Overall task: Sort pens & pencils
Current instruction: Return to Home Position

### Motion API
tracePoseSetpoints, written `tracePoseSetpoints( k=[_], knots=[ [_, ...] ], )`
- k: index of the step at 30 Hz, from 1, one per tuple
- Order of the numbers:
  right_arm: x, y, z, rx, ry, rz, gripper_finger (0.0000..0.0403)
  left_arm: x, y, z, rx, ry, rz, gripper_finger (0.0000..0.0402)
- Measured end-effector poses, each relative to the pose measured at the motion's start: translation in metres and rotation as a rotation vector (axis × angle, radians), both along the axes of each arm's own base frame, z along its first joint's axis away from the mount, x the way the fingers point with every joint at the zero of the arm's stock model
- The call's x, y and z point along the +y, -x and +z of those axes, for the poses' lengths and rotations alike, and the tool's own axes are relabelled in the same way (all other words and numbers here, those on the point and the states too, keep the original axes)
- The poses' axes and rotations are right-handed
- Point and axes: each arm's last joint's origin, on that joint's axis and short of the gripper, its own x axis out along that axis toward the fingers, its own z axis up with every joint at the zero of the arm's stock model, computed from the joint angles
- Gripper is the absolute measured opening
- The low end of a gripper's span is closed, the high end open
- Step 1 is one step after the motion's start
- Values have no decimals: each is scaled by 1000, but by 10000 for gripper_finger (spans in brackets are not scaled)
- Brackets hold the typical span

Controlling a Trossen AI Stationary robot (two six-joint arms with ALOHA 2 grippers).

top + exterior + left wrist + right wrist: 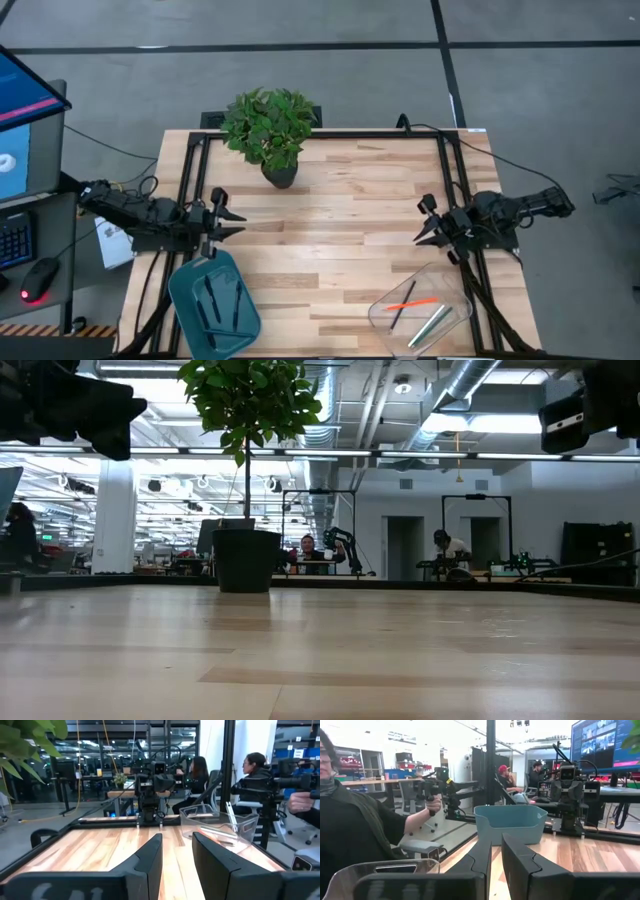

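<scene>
Both empty and parted: left pincer, right pincer | pens & pencils binned | homing: settle arms level at surface sides, clear of teal bin, transparent bin.

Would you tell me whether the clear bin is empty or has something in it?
Not empty: the high view shows the clear bin holding an orange pencil, a dark pen and two pale sticks.

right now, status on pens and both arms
Left gripper and right gripper open, at the sides. Pens in blue bin, pencils in clear bin. Plant at back.
</scene>
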Motion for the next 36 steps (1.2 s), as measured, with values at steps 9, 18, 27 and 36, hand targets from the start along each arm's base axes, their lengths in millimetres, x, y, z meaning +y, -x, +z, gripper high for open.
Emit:
tracePoseSetpoints(
  k=[9, 18, 27, 36],
  knots=[
    [0, -1, -4, 12, 4, -2, 66, -1, 0, -1, 8, -15, -26, 98],
    [0, -1, -10, 58, 44, -4, 66, -1, 0, -3, 24, -19, -35, 98],
    [0, -2, -11, 62, 66, -13, 66, -1, -1, -9, 84, -3, -39, 98],
    [-4, -11, -24, 212, 91, -215, 66, -2, -1, -12, 117, 8, -57, 98]
  ],
)
